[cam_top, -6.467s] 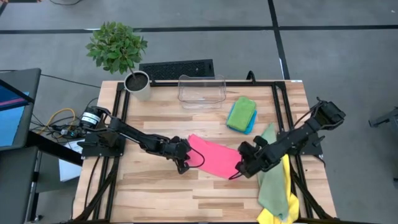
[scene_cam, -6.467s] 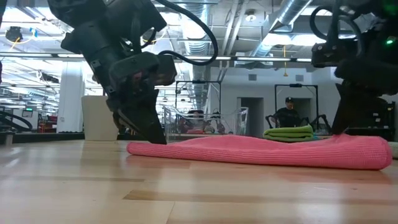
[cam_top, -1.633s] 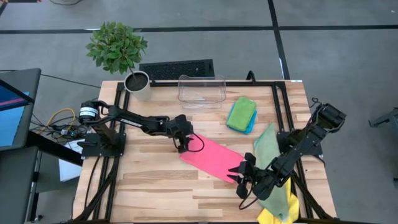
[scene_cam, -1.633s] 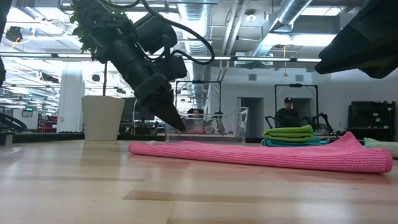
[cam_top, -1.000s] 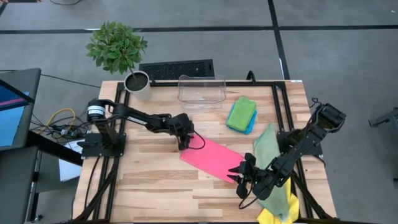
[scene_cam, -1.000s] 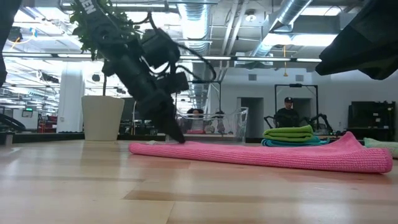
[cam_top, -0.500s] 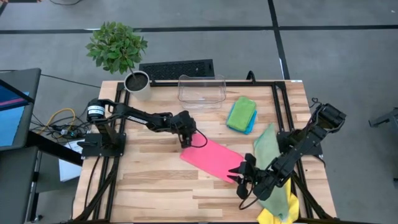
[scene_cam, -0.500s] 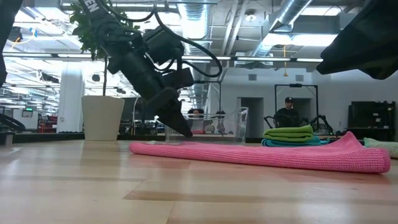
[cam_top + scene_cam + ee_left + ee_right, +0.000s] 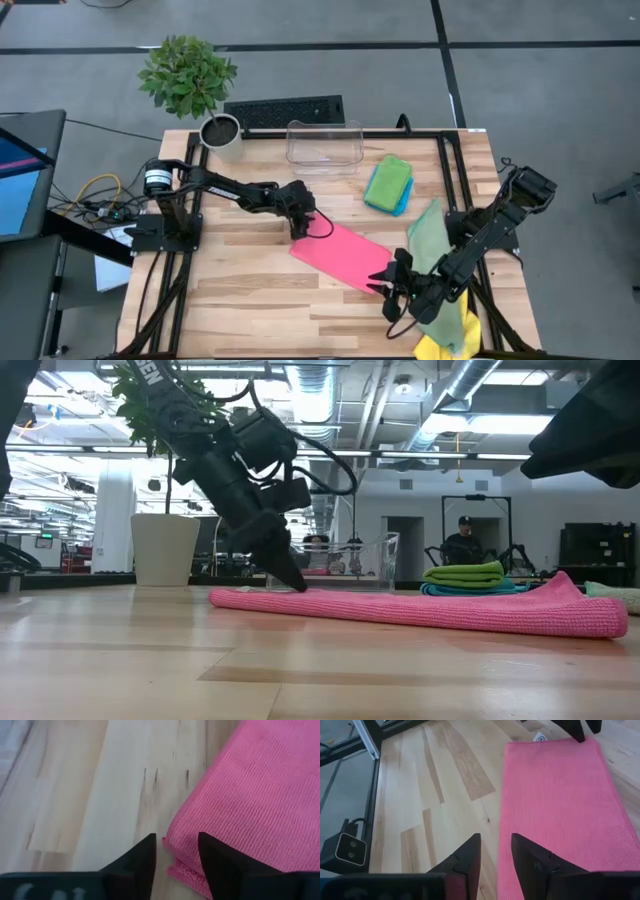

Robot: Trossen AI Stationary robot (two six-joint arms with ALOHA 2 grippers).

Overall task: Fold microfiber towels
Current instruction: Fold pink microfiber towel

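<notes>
The clear bin at the table's far edge is sitting with nothing visible inside. The pink towel is lying folded mid-table. Only the low view is showing a person beyond. The left gripper is straddling the towel's far-left corner, fingers parted, gripping nothing. The right gripper is hovering at its near-right end, slightly parted, empty.

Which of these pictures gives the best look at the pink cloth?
The high view: the whole pink towel lies folded on the table, seen complete. The low view shows only its edge, the left wrist view one corner, the right wrist view most of it.
</notes>
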